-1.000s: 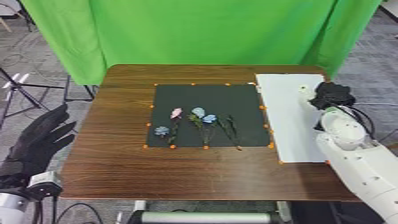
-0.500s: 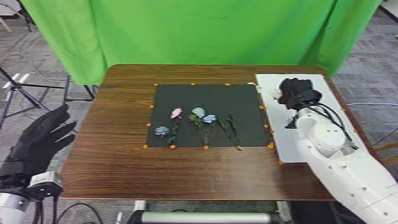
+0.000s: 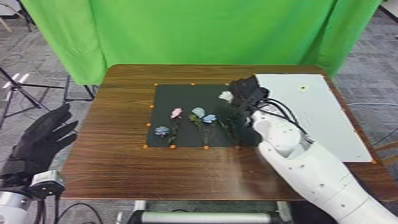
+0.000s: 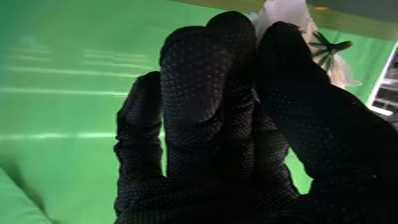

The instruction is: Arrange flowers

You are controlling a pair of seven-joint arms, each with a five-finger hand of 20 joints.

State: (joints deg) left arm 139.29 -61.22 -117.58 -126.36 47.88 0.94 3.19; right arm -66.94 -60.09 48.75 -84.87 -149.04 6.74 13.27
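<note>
The right hand point(image 3: 250, 92), gloved in black fabric, pinches a white-petalled artificial flower point(image 3: 226, 96) between thumb and fingers, above the far right part of a black rectangular mat. In the right wrist view, the right hand point(image 4: 222, 190) has the petals close against its fingertips, with a narrow green star-shaped piece point(image 4: 332, 48) beside them.

Nearest is the bare stretch of the brown wooden surface point(image 3: 160, 175). The black-gloved left hand point(image 3: 35, 145) is beside its left edge, off the surface, fingers extended and a little apart — it holds nothing.

Farther in lies the black mat point(image 3: 191, 95), with small orange markers along its edges. Toward its near left corner is a small dusty-blue flower point(image 3: 162, 131). Past it, to the right, a dark green leafy sprig point(image 3: 229, 131) lies partly hidden by the right arm. Farther still come a blue flower point(image 3: 209, 119), then a pink flower point(image 3: 176, 113) and a pale blue flower point(image 3: 198, 112) — their stems run toward the near edge of the mat.

Along the right of the mat stretches a white rectangular sheet point(image 3: 311, 110), with a small yellow spot point(image 3: 303, 88) near its far end. Behind the surface hangs a bright green cloth backdrop point(image 3: 204, 35).
</note>
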